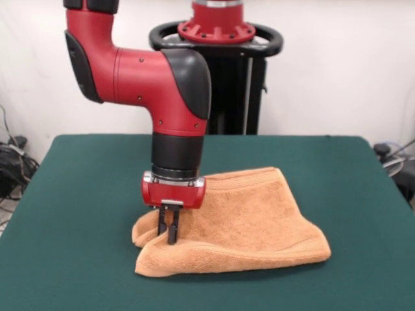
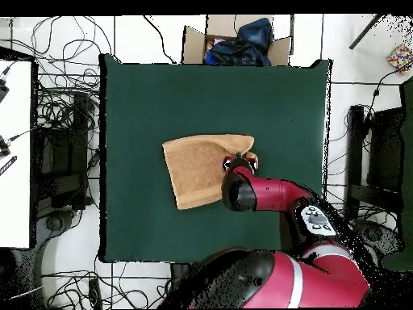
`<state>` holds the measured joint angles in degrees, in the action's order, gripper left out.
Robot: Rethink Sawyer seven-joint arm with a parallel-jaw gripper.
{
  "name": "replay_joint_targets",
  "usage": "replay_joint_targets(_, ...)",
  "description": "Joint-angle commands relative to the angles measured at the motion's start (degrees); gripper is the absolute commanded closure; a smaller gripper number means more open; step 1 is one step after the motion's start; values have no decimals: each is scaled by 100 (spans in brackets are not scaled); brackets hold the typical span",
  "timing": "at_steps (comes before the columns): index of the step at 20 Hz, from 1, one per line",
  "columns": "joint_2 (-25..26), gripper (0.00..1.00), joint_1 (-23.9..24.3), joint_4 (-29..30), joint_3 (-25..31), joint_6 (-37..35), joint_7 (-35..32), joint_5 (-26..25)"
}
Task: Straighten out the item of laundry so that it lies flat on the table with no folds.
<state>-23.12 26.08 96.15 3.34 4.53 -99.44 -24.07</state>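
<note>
The orange-tan towel [image 1: 249,223] lies folded over on the dark green table [image 1: 78,194], right of centre in the front view, with its left end rumpled and raised. My gripper [image 1: 169,238] points down at a slant at that left end. Its fingers [image 1: 174,227] stand close together, pinched on a raised fold of the cloth. In the overhead view the towel [image 2: 198,169] shows as a folded wedge in the middle of the table [image 2: 161,97]. There the red wrist [image 2: 240,165] sits over its right-hand corner and hides the fingers. No white tag shows.
The robot's pedestal [image 1: 217,32] stands at the table's far side. An open cardboard box [image 2: 193,42] with dark blue cloth sits beyond the table's top edge in the overhead view. Cables [image 2: 64,89] lie on the floor at the left beside a white surface [image 2: 14,161].
</note>
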Motion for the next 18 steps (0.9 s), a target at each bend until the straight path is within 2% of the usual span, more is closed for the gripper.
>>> replay_joint_targets(1,549,100,-364,504,407,-1078,-664,254)
replay_joint_targets(3,482,100,-390,619,360,-1343,-653,355)
replay_joint_targets(6,164,100,-1155,723,-565,-1755,-1018,713)
replay_joint_targets(9,322,100,-1602,613,-1236,-2170,-1176,983)
replay_joint_targets(14,845,100,-1583,391,-1478,-3127,-937,1227)
replay_joint_targets(18,829,100,-1543,308,-1500,-3669,-572,1140)
